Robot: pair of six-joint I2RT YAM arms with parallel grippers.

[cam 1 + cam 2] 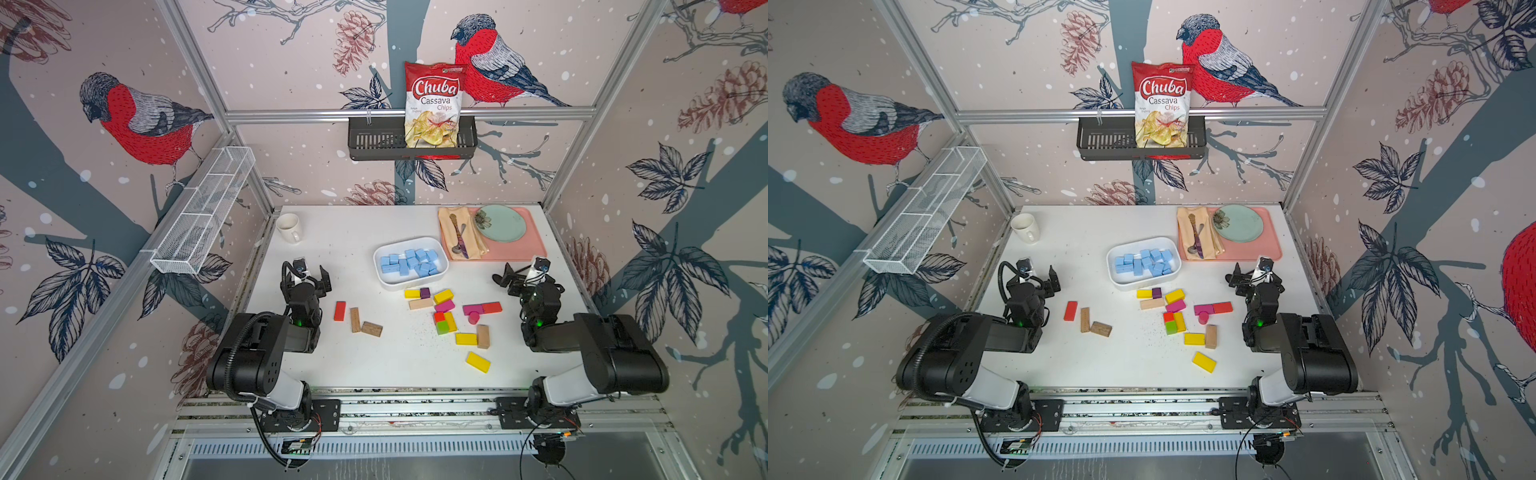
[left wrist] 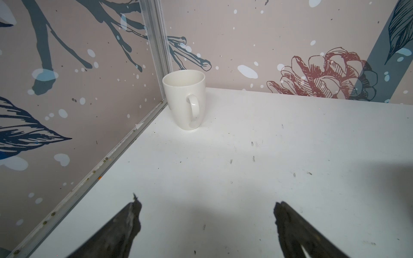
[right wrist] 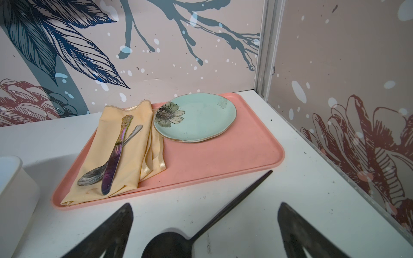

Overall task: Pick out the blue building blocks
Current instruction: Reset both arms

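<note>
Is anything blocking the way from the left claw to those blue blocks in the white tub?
Nothing visible: bare table lies between the left gripper and the white tub holding the blue blocks.

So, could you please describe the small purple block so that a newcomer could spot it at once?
Find the white rectangular dish full of light-blue building blocks in the middle of the white table. Right by the dish wall nearest the robot, the small purple cube sits between two yellow bars. It is the only purple piece on the table, darker and shorter than its neighbours.
</note>
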